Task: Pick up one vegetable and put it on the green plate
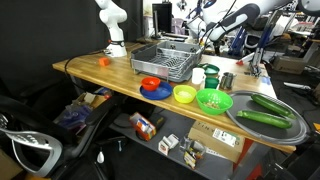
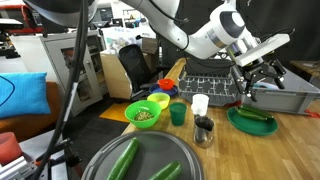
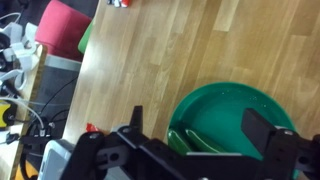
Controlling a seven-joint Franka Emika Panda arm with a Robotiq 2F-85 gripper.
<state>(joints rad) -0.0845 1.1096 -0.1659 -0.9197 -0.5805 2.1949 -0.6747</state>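
The dark green plate (image 2: pixel 240 124) sits on the wooden table beside the dish rack; in the wrist view (image 3: pixel 240 100) it fills the lower right. Two green cucumbers lie inside it, near its rim in the wrist view (image 3: pixel 186 140). My gripper (image 2: pixel 260 78) hangs a little above the plate, open and empty, with its left finger at the plate's left edge and its right finger over the plate in the wrist view (image 3: pixel 200 116). It also shows far back in an exterior view (image 1: pixel 217 48). Two more cucumbers (image 1: pixel 268 110) lie on a round metal tray (image 1: pixel 262 124).
A dish rack (image 1: pixel 165 60), a blue plate with a red item (image 1: pixel 153 86), a yellow bowl (image 1: pixel 185 94) and a lime speckled bowl (image 1: pixel 213 100) stand on the table. A green cup (image 2: pixel 178 113), a white cup (image 2: pixel 200 103), a dark cup (image 2: pixel 204 130) and a grey bin (image 2: pixel 287 97) stand near the plate.
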